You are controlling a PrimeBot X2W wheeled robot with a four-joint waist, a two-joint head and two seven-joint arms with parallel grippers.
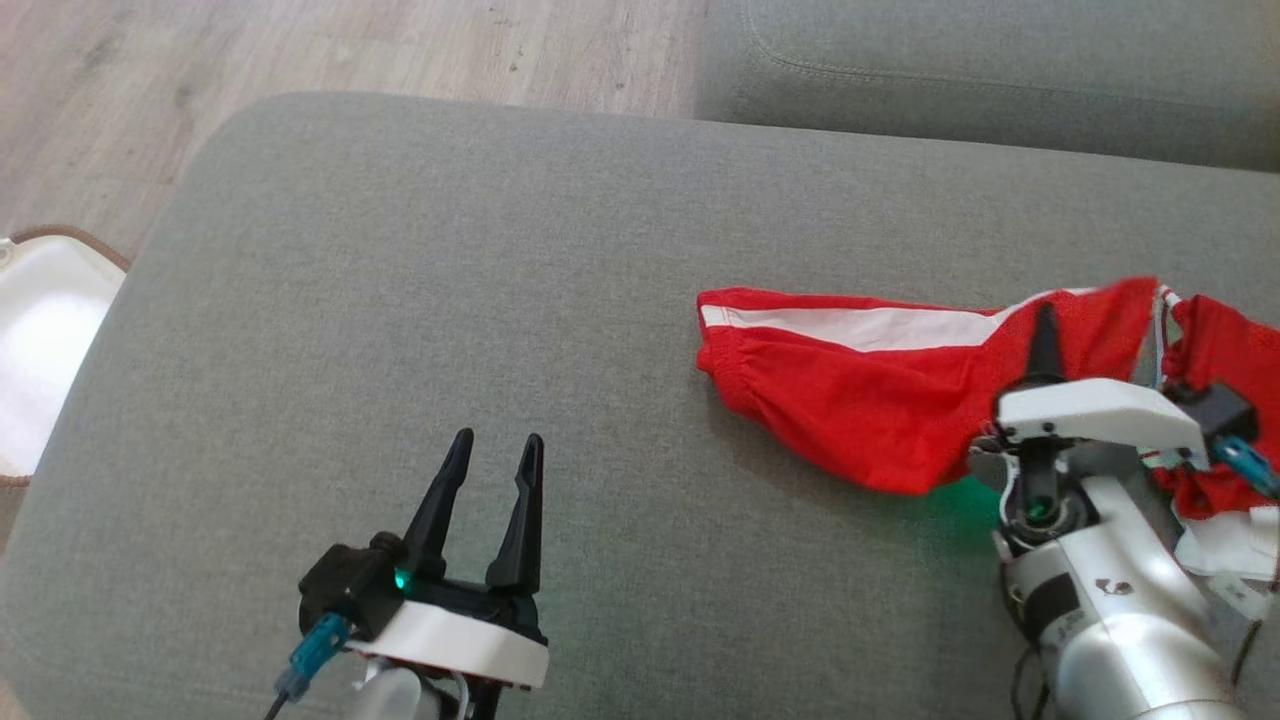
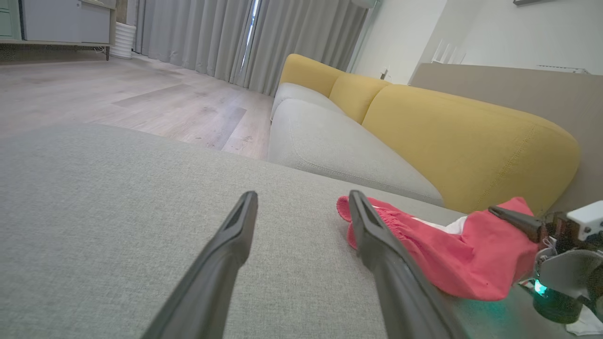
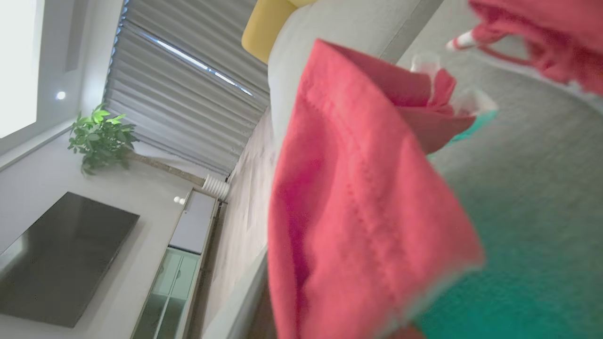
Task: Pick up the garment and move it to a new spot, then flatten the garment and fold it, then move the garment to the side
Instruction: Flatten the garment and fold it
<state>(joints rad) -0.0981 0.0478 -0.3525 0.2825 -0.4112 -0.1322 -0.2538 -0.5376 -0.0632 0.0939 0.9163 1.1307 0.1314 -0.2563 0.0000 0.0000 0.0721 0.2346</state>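
The red fabric garment with a white stripe [image 1: 860, 395] lies at the right of the head view on the grey woven sofa cushion [image 1: 450, 250]. The right gripper [image 1: 1044, 325] has its fingers pressed together on a raised fold of that cloth. The left gripper [image 1: 497, 445], at lower centre-left, stands spread wide and empty, well apart from the cloth.

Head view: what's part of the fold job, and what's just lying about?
Job: red shorts; right gripper, shut on the shorts; left gripper, open; grey cushion under them.
Lying about: white basket at the left edge; second grey cushion behind; wood floor.
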